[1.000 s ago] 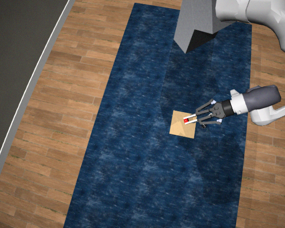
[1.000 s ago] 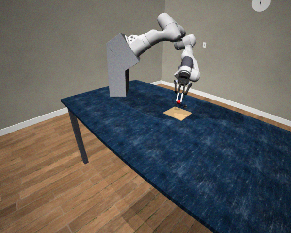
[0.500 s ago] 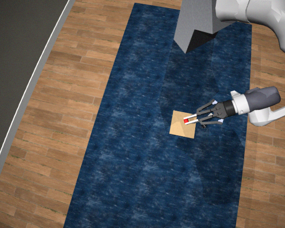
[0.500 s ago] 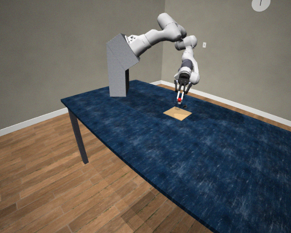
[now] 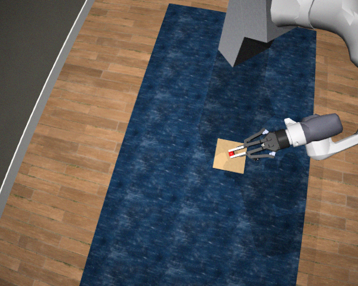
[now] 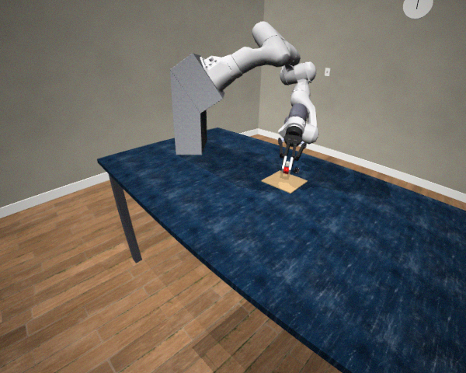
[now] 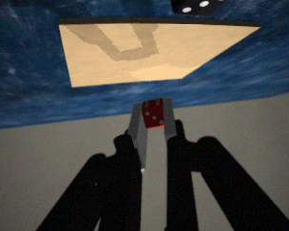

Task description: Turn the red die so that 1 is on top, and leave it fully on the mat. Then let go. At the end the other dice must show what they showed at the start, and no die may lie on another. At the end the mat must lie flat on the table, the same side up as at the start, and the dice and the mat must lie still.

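My gripper point(image 5: 235, 152) is shut on the red die point(image 5: 231, 152) and holds it in the air above the tan mat point(image 5: 229, 155). In the exterior view the red die point(image 6: 286, 170) hangs between the fingertips point(image 6: 286, 169) a little above the mat point(image 6: 284, 183). In the wrist view the red die point(image 7: 152, 114) sits between the two finger pads, with several white pips on the face turned to the camera. The mat point(image 7: 144, 50) lies flat on the blue table. A black die point(image 7: 197, 6) lies on the table just off the mat's edge; it also shows under the gripper in the top view point(image 5: 256, 159).
The grey robot pedestal point(image 5: 250, 27) stands at the far end of the blue table point(image 5: 200, 159). The table's long edges drop to the wooden floor point(image 5: 65, 138).
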### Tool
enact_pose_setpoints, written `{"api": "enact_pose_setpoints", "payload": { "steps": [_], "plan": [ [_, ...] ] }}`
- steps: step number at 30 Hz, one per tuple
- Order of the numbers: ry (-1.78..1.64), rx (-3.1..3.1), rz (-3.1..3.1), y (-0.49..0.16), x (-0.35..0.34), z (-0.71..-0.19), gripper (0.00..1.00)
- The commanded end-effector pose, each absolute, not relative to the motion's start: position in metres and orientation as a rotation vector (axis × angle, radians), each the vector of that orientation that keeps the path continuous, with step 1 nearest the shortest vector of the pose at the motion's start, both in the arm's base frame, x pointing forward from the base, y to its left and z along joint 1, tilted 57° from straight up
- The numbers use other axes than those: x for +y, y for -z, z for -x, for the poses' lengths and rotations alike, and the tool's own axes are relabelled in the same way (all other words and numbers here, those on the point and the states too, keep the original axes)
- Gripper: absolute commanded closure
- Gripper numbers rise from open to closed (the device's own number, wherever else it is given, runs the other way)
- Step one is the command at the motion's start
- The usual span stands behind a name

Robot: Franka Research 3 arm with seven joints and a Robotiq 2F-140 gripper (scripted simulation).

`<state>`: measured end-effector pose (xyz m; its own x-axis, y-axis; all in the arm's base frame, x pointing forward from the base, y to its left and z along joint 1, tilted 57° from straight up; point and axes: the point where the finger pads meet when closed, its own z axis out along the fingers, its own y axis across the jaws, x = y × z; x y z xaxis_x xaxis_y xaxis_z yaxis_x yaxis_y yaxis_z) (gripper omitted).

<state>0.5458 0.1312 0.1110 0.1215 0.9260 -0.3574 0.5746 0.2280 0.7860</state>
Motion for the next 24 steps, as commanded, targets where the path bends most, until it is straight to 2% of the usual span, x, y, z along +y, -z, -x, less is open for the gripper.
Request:
{"api": "enact_pose_setpoints", "payload": {
  "steps": [1,24],
  "plan": [
    [-0.469,1.54,-1.467,-0.11,0.131,-0.547,0.91],
    [-0.469,1.54,-1.467,-0.098,0.145,-0.558,0.91]
  ]
}}
